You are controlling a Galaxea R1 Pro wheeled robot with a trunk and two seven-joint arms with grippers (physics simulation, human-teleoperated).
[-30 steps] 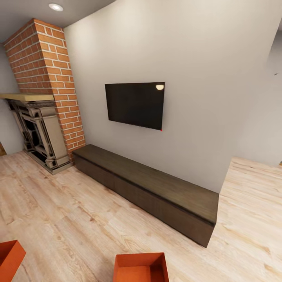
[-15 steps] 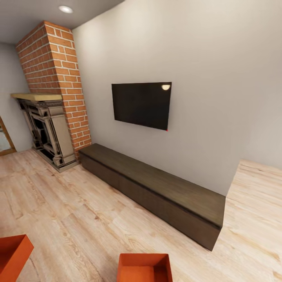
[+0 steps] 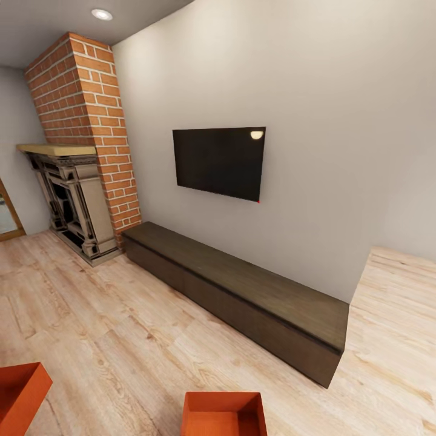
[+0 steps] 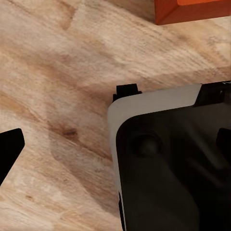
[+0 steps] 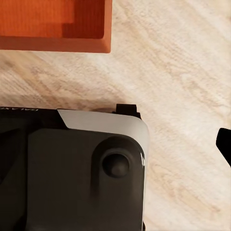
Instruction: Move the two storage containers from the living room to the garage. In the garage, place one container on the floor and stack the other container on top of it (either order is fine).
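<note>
Two orange-red storage containers, ribbed inside with flaring walls, sit on the light wood-plank floor [image 3: 121, 339] of the living room: one [image 3: 224, 415] at 6 o'clock in the head view, the other [image 3: 21, 393] at 8 o'clock, well apart. Beyond stand a long dark-brown cabinet [image 3: 242, 290], a black TV [image 3: 219, 162] and a red-brick chimney [image 3: 88, 127] with an ornate fireplace [image 3: 72, 206]. Whether either gripper is open cannot be told; the wrist views show the robot's black-and-grey base [image 5: 72, 168].
</note>
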